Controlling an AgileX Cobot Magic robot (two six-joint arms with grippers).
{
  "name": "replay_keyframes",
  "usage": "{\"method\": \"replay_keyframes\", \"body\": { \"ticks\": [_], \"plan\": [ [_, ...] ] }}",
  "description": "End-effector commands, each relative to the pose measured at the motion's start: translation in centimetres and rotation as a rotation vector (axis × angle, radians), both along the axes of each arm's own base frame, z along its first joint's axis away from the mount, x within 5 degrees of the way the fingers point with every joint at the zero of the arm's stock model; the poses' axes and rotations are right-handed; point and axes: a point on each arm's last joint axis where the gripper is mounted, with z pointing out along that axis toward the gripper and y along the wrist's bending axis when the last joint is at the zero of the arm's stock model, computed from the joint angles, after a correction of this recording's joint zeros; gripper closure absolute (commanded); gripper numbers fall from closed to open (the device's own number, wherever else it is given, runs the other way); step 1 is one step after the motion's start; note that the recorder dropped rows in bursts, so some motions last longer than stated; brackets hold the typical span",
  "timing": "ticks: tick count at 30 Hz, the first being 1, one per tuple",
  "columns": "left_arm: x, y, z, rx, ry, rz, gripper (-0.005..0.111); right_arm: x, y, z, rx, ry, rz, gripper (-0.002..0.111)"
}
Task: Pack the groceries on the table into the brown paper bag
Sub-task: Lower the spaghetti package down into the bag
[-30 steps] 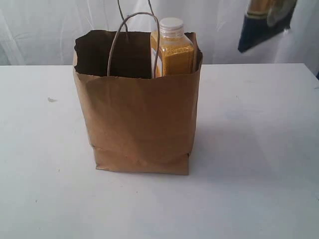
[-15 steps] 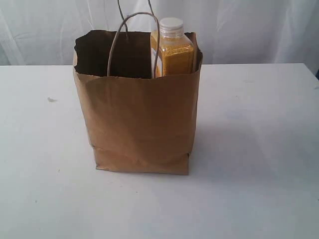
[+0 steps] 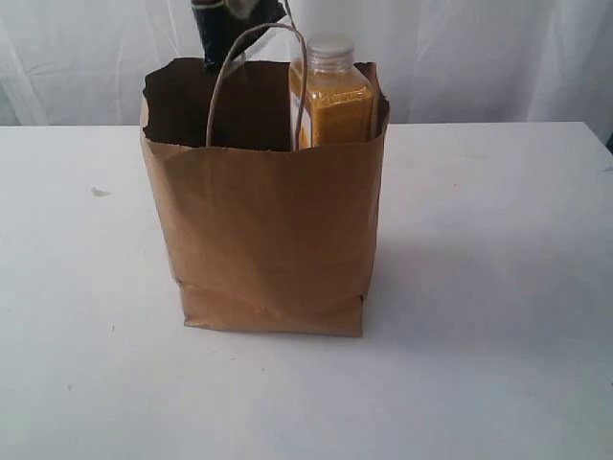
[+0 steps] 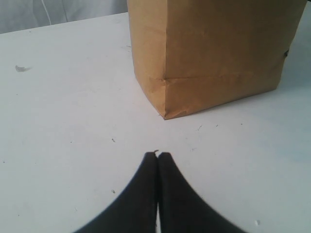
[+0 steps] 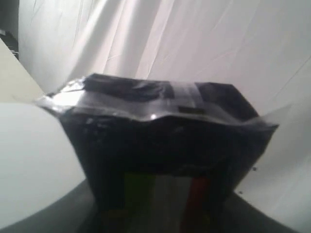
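Observation:
The brown paper bag stands upright on the table. The orange juice bottle rises out of its right side. Only the lower end of a dark long pasta packet shows at the top of the exterior view, hanging just above the bag's back left rim. In the right wrist view this packet, with green, white and red stripes, fills the frame, and my right gripper is shut on it. My left gripper is shut and holds nothing, well above the table in front of a bottom corner of the bag.
A white curtain hangs behind the table. The bag's two twisted handles stand up over its opening. A small speck lies on the table at the left.
The dark packet was at the upper right a second ago, left the exterior view, and now hangs over the bag's back left rim. The bag and bottle have not moved.

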Motion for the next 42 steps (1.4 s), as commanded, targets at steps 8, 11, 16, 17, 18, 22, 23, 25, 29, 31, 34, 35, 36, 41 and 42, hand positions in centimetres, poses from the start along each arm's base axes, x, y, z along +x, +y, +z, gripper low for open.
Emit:
{"method": "replay_keyframes", "body": {
  "ticks": [8, 11, 16, 17, 18, 22, 23, 25, 29, 31, 34, 35, 36, 41, 42],
  "plan": [
    [0.0, 0.0, -0.1, -0.002, -0.002, 0.002, 0.107, 2.0, 2.4, -2.0, 0.152, 0.132, 0.023, 0.108],
    [0.0, 0.0, -0.1, -0.002, -0.002, 0.002, 0.107, 2.4, 2.8, -2.8, 0.149, 0.189, 0.022, 0.108],
    [0.0, 0.0, -0.1, -0.002, -0.002, 0.002, 0.107, 2.4, 3.0, -4.3, 0.168, 0.394, 0.005, 0.108],
    [0.0, 0.0, -0.1, -0.002, -0.002, 0.002, 0.107, 2.4, 3.0, -4.5, 0.158, 0.418, 0.000, 0.108],
    [0.0, 0.0, -0.1, -0.002, -0.002, 0.002, 0.107, 2.4, 3.0, -5.0, 0.135, 0.445, -0.006, 0.108],
    [0.0, 0.0, -0.1, -0.002, -0.002, 0.002, 0.107, 2.5, 2.9, -6.1, 0.083, 0.520, -0.041, 0.108],
    [0.0, 0.0, -0.1, -0.002, -0.002, 0.002, 0.107, 2.5, 2.9, -6.3, 0.066, 0.524, -0.047, 0.108],
    [0.0, 0.0, -0.1, -0.002, -0.002, 0.002, 0.107, 2.7, 2.7, -6.5, 0.041, 0.522, -0.066, 0.108],
    [0.0, 0.0, -0.1, -0.002, -0.002, 0.002, 0.107, 3.4, 1.9, -7.1, 0.037, 0.577, -0.150, 0.108],
    [0.0, 0.0, -0.1, -0.002, -0.002, 0.002, 0.107, 3.9, 1.5, -7.4, 0.048, 0.607, -0.197, 0.108],
    [0.0, 0.0, -0.1, -0.002, -0.002, 0.002, 0.107, 4.0, 1.5, -7.8, 0.039, 0.624, -0.201, 0.108],
    [0.0, 0.0, -0.1, -0.002, -0.002, 0.002, 0.107, 4.1, 1.6, -7.9, 0.034, 0.624, -0.203, 0.108],
    [0.0, 0.0, -0.1, -0.002, -0.002, 0.002, 0.107, 4.2, 1.6, -8.0, 0.033, 0.626, -0.206, 0.108],
    [0.0, 0.0, -0.1, -0.002, -0.002, 0.002, 0.107, 5.8, 1.3, -8.7, 0.036, 0.589, -0.238, 0.108],
    [0.0, 0.0, -0.1, -0.002, -0.002, 0.002, 0.107, 6.1, 1.3, -8.8, 0.035, 0.571, -0.242, 0.108]
  ]
}}
